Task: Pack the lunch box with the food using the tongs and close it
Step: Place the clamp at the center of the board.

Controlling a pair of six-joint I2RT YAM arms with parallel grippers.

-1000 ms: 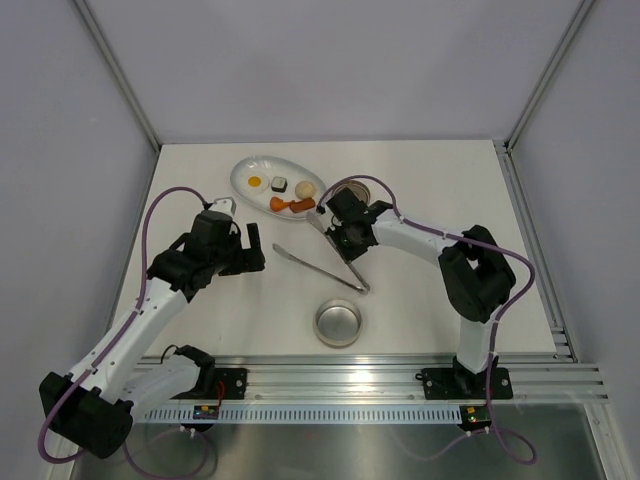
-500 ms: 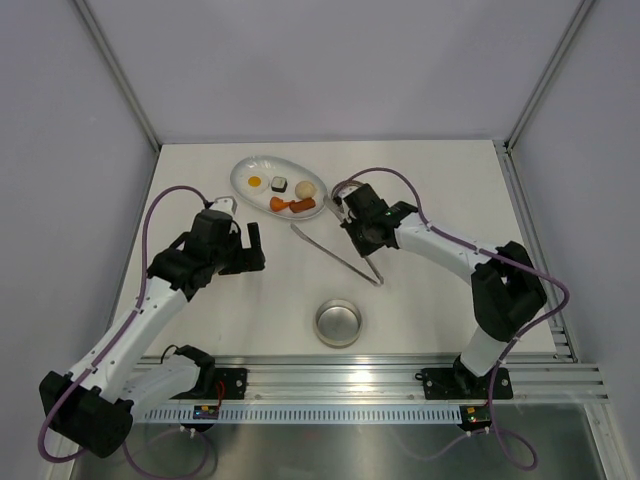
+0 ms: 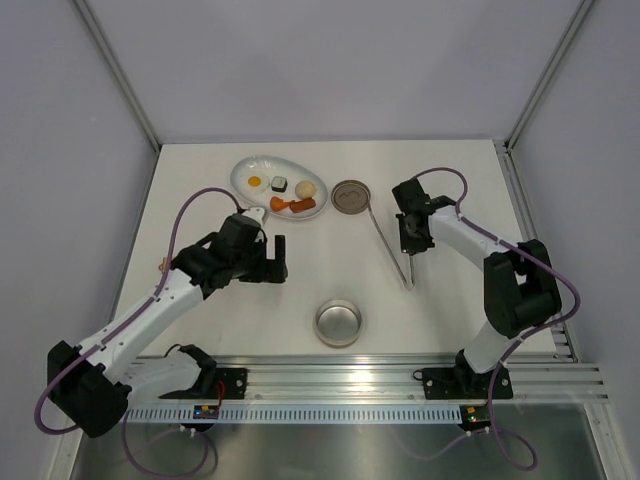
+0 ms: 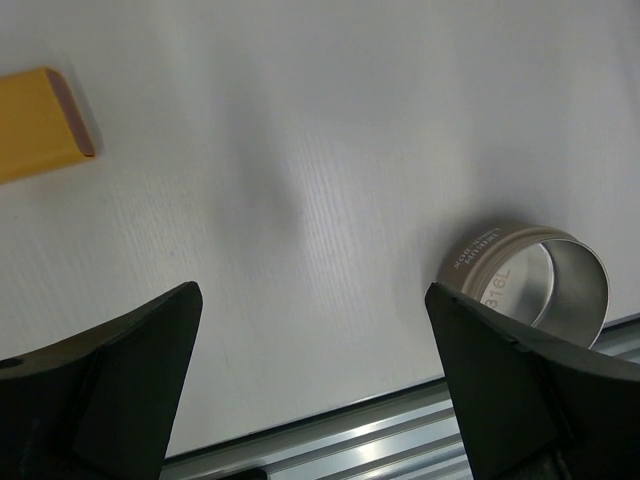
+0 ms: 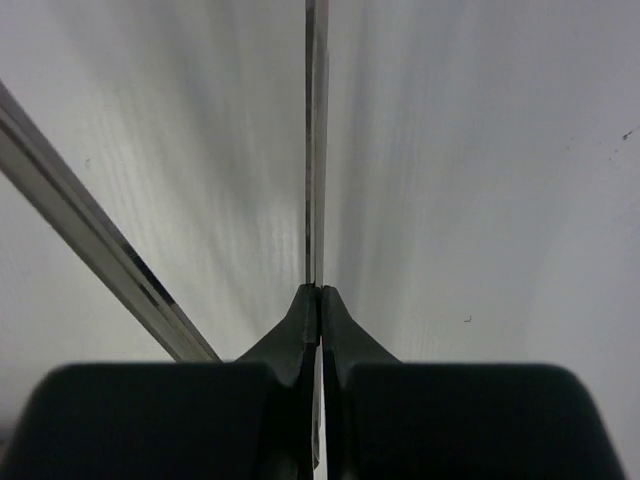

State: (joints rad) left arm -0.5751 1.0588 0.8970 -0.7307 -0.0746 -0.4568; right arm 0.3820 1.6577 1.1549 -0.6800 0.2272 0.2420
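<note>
The lunch box [image 3: 339, 322], a shiny round steel tin, stands open near the front middle; it also shows in the left wrist view [image 4: 530, 280]. Its flat round lid [image 3: 350, 195] lies right of the white plate [image 3: 245, 170]. The food sits on that plate: fried egg [image 3: 255, 182], sushi roll [image 3: 279, 183], beige ball [image 3: 306, 187], orange chunk [image 3: 277, 203] and sausage [image 3: 301, 204]. My right gripper [image 3: 408, 243] [image 5: 319, 292] is shut on one thin arm of the tongs [image 3: 385, 245] [image 5: 316, 150]. My left gripper [image 3: 275, 258] [image 4: 320, 385] hangs open, holding nothing, left of the tin.
An aluminium rail [image 3: 380, 385] runs along the table's near edge, close in front of the tin. A yellow flat piece [image 4: 40, 120] lies at the upper left of the left wrist view. Grey walls enclose the table on three sides.
My right arm has swung right with the tongs, away from the plate, uncovering the lid. My left arm has shifted right, still open.
</note>
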